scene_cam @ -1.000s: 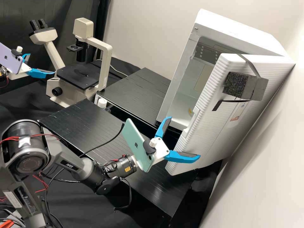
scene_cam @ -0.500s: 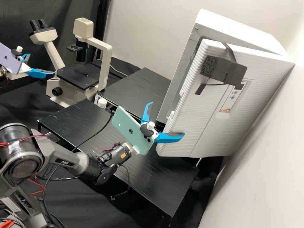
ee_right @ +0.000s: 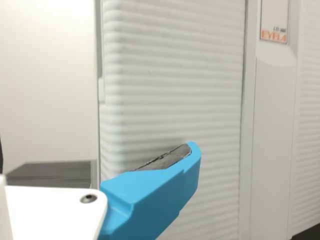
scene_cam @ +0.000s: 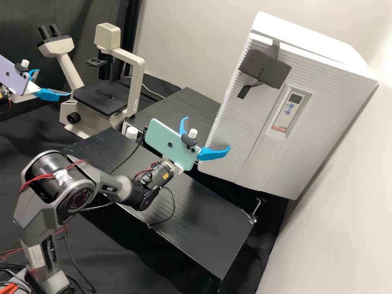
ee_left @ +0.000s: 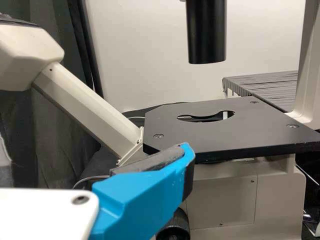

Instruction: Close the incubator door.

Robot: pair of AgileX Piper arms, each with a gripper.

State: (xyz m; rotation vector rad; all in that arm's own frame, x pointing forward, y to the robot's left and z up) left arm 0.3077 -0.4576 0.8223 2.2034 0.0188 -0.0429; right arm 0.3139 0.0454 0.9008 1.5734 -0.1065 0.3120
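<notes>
A: Blue fingers (scene_cam: 52, 94) are spreading wide at the left of the high view, so that's the left gripper (scene_cam: 54, 82). Lilac phone (scene_cam: 13, 77) is riding on it.
B: Next thing right?
A: Microscope (scene_cam: 135, 65), standing beside it. High view is giving the whole frame and eyepieces (scene_cam: 50, 30); left wrist view is adding the kidney-shaped cutout (ee_left: 205, 118) in the black stage (ee_left: 225, 137).
B: And the right gripper (scene_cam: 208, 132)?
A: Also gaping wide, green phone (scene_cam: 163, 143) mounted behind the claw. It's hovering over the black platform (scene_cam: 212, 228), at the incubator's lower near corner. Can't tell if it's touching.
B: Door (scene_cam: 281, 159)?
A: Rightmost, by the wall. It's lying against the front of the incubator (scene_cam: 326, 45), looking closed or nearly so. Can't tell if it's latching. High view is showing its display (scene_cam: 295, 98) and the dark pad (scene_cam: 265, 67) up top; right wrist view is giving the ribbing (ee_right: 175, 75) and side edge close up, one finger in front.
</notes>
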